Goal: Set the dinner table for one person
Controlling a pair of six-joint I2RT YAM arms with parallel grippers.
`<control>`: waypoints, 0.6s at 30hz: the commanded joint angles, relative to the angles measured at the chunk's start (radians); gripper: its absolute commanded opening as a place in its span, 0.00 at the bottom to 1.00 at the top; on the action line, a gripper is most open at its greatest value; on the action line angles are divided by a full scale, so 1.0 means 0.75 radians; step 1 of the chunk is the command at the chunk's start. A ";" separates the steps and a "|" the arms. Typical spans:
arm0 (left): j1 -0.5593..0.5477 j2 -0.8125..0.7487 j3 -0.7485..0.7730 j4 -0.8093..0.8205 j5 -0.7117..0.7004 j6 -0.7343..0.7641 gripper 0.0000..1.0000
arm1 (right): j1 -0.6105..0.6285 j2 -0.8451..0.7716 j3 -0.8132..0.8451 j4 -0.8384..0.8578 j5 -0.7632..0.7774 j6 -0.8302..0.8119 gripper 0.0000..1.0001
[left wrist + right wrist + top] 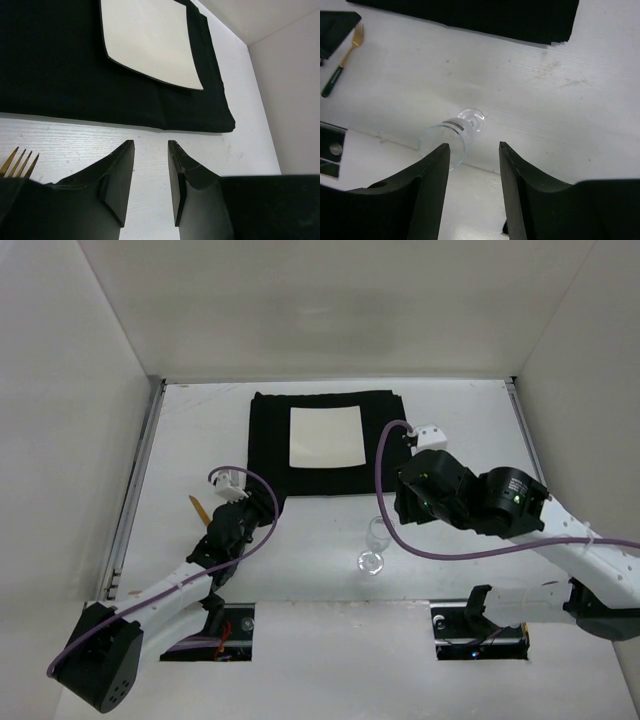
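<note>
Right wrist: whole fork (342, 60), glass (451, 137); left wrist: tines (20, 161) only. Parted, empty: left end effector (150, 167), right end effector (474, 167).

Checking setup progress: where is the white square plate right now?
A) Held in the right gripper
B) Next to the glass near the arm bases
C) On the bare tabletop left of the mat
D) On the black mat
D: in the top view the white plate lies flat on the black mat, with dark cloth showing on every side of it.
</note>
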 commanded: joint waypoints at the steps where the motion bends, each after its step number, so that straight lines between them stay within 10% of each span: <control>1: 0.008 -0.020 0.003 0.037 0.001 -0.008 0.31 | 0.013 -0.005 0.042 -0.082 -0.001 -0.058 0.49; 18: 0.010 0.005 0.003 0.049 0.003 -0.013 0.32 | 0.064 0.058 -0.105 0.077 -0.108 -0.125 0.45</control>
